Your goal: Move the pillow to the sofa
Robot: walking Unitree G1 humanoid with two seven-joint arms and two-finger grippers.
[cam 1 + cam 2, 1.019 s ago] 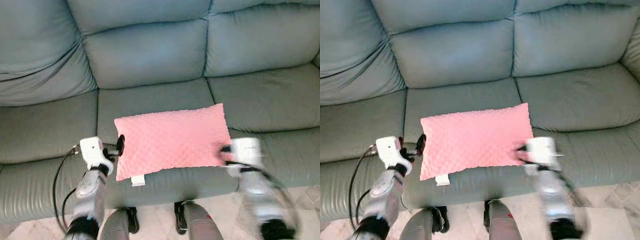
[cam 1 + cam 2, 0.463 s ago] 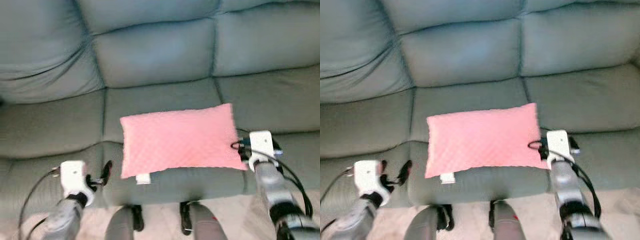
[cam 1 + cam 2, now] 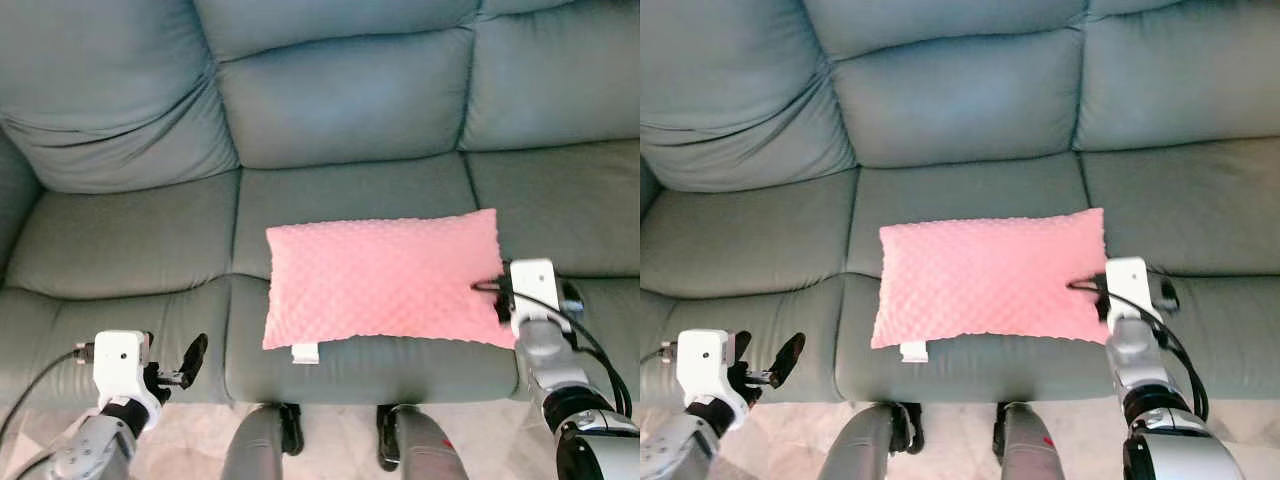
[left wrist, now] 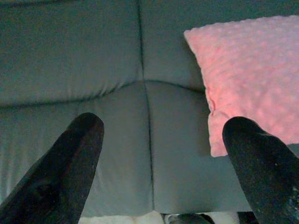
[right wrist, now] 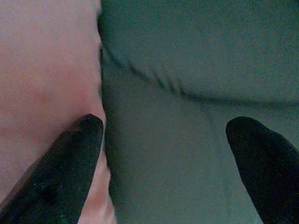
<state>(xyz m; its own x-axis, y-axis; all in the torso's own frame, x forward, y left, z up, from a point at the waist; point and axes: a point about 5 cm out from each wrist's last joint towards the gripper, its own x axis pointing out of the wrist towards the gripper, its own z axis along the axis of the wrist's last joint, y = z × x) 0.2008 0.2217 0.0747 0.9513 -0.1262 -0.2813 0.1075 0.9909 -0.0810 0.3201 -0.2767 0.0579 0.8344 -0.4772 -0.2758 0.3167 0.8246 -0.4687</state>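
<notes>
The pink dimpled pillow lies flat on the middle seat cushion of the grey-green leather sofa, with its white tag hanging over the front edge. My left gripper is open, raised and left of the pillow by the seat's front edge, well apart from it. The left wrist view has the pillow ahead, beyond one finger. My right gripper is open at the pillow's right edge. In the right wrist view one finger rests against the pillow and the other is over bare seat.
The sofa's back cushions rise behind the seat. My legs and feet stand on pale tiled floor right against the sofa front. Black cables loop off both wrists. Bare seat cushions lie left and right of the pillow.
The camera view has shifted. My left gripper has drawn back from the pillow's left edge, up and to the left. The right gripper stays at the right edge; the pillow lies still.
</notes>
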